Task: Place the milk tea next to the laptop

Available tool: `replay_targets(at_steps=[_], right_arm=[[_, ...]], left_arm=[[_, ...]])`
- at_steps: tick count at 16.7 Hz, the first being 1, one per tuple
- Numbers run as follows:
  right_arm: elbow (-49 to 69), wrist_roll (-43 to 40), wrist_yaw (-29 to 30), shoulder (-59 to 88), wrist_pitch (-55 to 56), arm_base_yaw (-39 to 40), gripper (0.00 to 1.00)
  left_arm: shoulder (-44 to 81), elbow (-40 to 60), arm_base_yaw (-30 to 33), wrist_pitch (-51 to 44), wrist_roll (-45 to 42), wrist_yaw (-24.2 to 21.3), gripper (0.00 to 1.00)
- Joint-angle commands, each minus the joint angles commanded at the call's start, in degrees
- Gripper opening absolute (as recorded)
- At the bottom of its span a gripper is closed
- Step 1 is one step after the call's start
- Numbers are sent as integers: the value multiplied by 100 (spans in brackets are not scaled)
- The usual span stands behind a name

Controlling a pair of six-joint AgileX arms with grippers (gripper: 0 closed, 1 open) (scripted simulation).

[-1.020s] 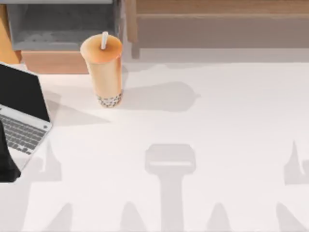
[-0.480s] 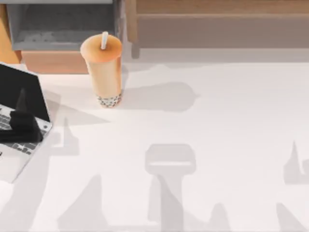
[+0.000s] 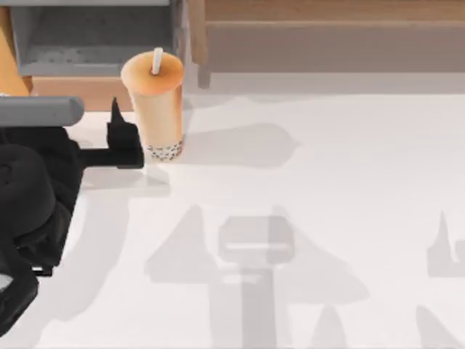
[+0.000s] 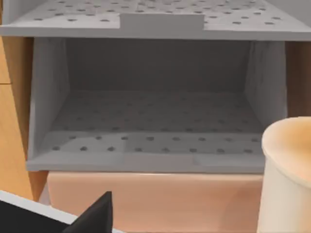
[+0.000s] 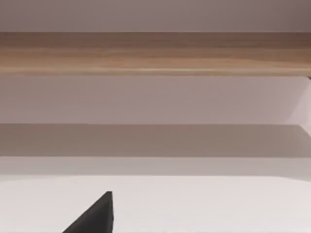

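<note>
Table (image 3: 327, 189), white, runs across the top view. The left arm's black bulk lies over its left side, and the left gripper (image 3: 120, 138) reaches out from it toward the milk tea (image 3: 156, 109). One dark finger (image 3: 115, 116) stands up just short of the cup's left side; a second dark part runs level toward the cup's base, where the dark pearls sit. The cup stands upright just to the right of the claw, its orange lid and white straw on top. Whether the fingers touch the cup cannot be told from here, nor how wide the claw is spread; nothing is seen in its hold. Beyond the claw, at the table's far edge, stands a grey shelf unit (image 3: 94, 36), with a wooden ledge (image 3: 327, 29) further to the right. The arm hides the part of the table at the left edge.

Left wrist view looks past a dark fingertip (image 4: 97, 216) straight into the grey perforated shelf unit (image 4: 155, 121), an open box resting on a tan base. The rim and upper wall of the milk tea (image 4: 289, 170) stand to one side of that fingertip, apart from it.

Right wrist view shows one dark fingertip (image 5: 95, 213) of the right gripper over bare white table (image 5: 218, 204), with a wooden rail (image 5: 155, 53) far ahead. Its opening cannot be told.
</note>
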State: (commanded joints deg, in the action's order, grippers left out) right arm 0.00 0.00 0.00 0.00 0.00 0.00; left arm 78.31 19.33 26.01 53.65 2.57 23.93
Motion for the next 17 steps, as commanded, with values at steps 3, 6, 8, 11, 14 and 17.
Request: replay_targets(at_steps=[3,6,8,11,14,17], right_arm=[[0,0,0,0,0,0,100],[0,0,0,0,0,0,100],[0,0,0,0,0,0,100],[0,0,0,0,0,0,100],[0,0,0,0,0,0,100],[0,0,0,0,0,0,100]], left_arm=[[1267,353,430,917,46,392,100],[2277,629,774,1647,85,707,100],[2785,754,943,1997,98,866,100],[3243,850,1089,2290,105,1007,100],[3301,860,1107,2325,105,1024,100],[3286,836,1080,2311,104,1015,100]])
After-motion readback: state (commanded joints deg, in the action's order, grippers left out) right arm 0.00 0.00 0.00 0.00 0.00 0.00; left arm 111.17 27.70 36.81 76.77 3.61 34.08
